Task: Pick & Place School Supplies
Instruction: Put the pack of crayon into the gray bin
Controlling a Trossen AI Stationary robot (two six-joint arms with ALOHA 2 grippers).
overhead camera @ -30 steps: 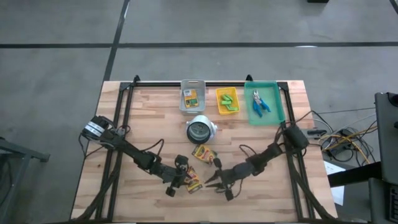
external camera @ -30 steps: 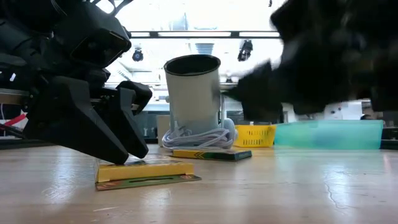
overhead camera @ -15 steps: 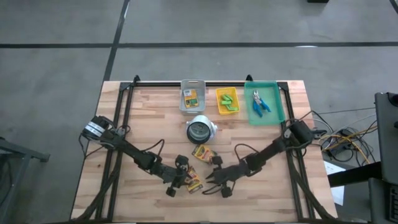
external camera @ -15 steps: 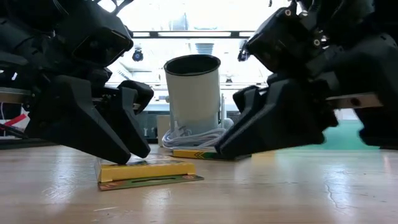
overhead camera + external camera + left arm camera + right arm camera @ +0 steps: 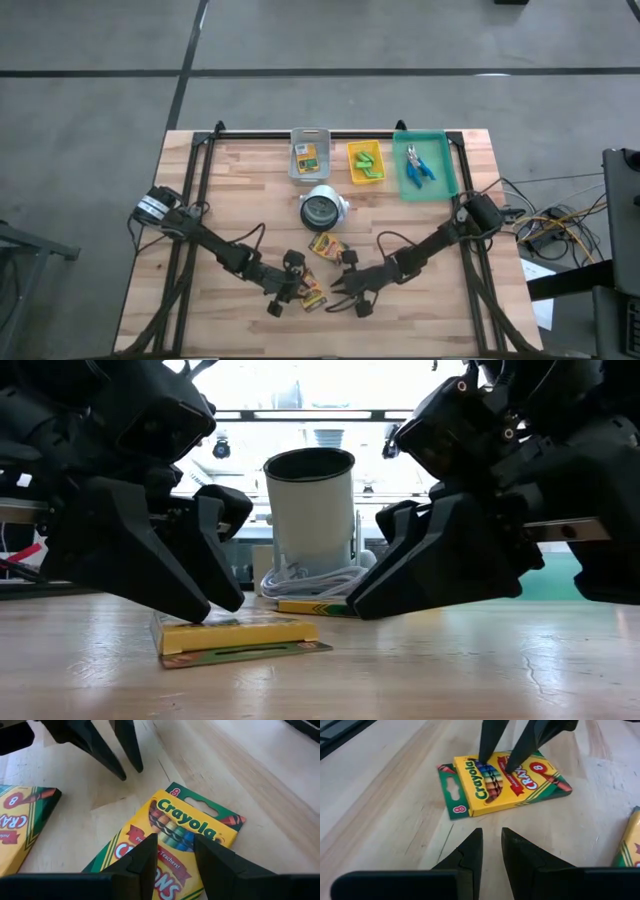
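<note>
A yellow-and-green crayon box (image 5: 313, 295) lies flat near the table's front middle. It also shows in the right wrist view (image 5: 495, 795). My left gripper (image 5: 297, 288) stands over it, fingers a little apart, tips down on its top face. My right gripper (image 5: 343, 290) is low over the table just right of the box, narrowly open and empty, pointing at the box's long side. A second crayon box (image 5: 327, 246) lies flat behind. A third lies in the grey tray (image 5: 309, 155). Green sticks fill the yellow bin (image 5: 365, 162). The blue-handled tools lie in the green tray (image 5: 420, 165). My left gripper rests both fingertips (image 5: 487, 755) on the crayon box's printed top face (image 5: 172, 827), near its middle, with a small gap between them. The fingers slant down from the table's left. The box lies flat on the table, as the low view (image 5: 230, 633) shows.
A white cup (image 5: 322, 208) with a coiled white cable at its base (image 5: 315, 582) stands behind the two loose boxes. The three containers line the far edge. Black rails (image 5: 205, 190) run down both sides of the table.
My right gripper has come down just right of the crayon box under my left gripper, and has stopped low over the table.
</note>
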